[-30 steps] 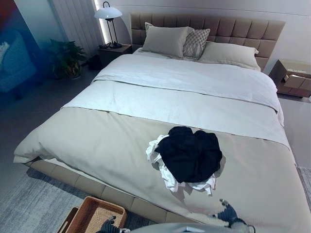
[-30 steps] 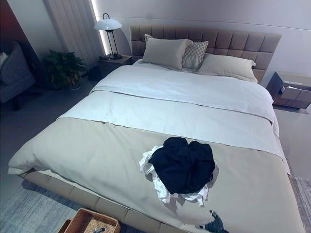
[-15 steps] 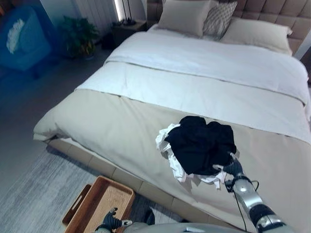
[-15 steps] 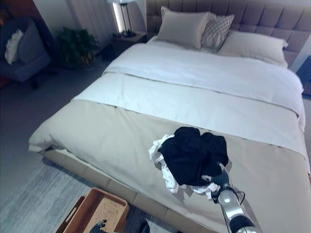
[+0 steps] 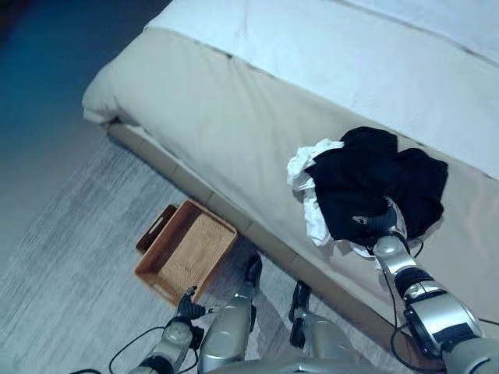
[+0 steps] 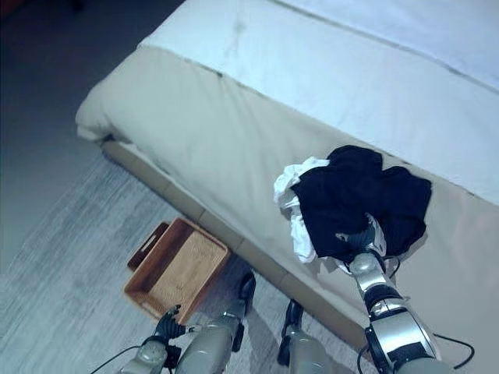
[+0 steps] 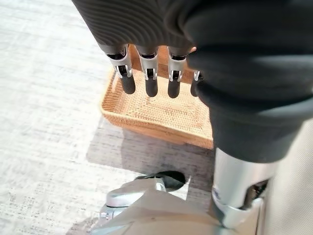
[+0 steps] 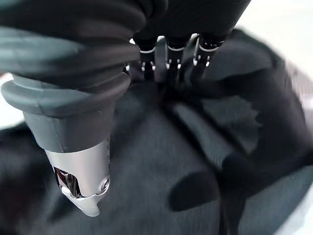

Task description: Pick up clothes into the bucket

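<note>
Beige bed (image 5: 234,117), grey rug (image 5: 70,257), wicker basket (image 5: 185,252) on it. Right hand (image 5: 376,226) fingertips (image 8: 168,73) buried in black garment (image 5: 378,183); grip unclear. Left hand (image 7: 146,58) fingers straight, empty, above basket.

Clothes pile (image 5: 366,183) on the bed (image 5: 257,101), near its foot edge; right hand (image 5: 380,224) on the pile; basket (image 5: 187,251) on the floor beside the bed; left hand (image 5: 187,305) before the basket.
</note>
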